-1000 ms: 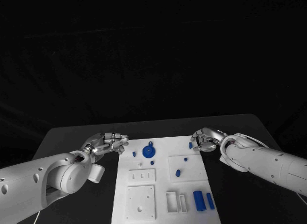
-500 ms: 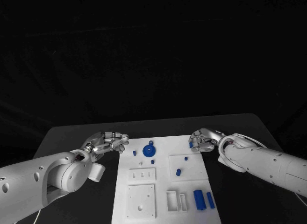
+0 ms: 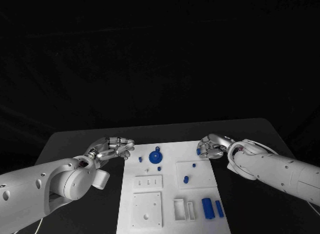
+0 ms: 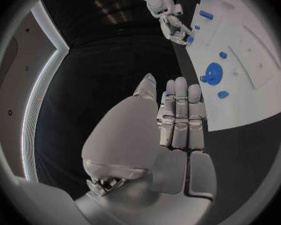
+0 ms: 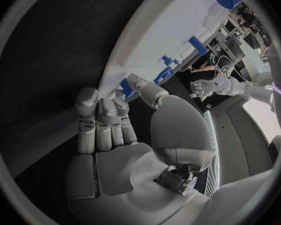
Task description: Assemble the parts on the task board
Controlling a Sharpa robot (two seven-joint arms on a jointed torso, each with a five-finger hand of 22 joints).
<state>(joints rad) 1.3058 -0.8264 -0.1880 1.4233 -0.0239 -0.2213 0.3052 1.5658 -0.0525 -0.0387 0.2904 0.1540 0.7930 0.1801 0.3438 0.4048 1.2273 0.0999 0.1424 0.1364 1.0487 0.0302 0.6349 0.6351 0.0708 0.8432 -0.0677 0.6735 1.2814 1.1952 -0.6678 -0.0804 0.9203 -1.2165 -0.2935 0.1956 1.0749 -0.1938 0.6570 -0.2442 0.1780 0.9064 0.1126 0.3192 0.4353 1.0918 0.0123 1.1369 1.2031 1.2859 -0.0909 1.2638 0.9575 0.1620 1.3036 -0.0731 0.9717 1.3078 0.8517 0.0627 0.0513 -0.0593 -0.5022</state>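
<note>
Your white rectangular task board (image 3: 170, 195) lies at lower centre of the frame on the black surface (image 3: 83, 139). At its upper right corner, your right hand (image 3: 212, 146) has its open fingers around a small blue part (image 3: 199, 151), not yet gripping it. Your left hand (image 3: 112, 148) hovers beside the upper left corner, fingers curled together, holding nothing.

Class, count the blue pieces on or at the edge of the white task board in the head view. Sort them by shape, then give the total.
Round blue disc with a knob: 1
Long blue cylinders: 2
Small blue pegs: 5
Total: 8
</note>
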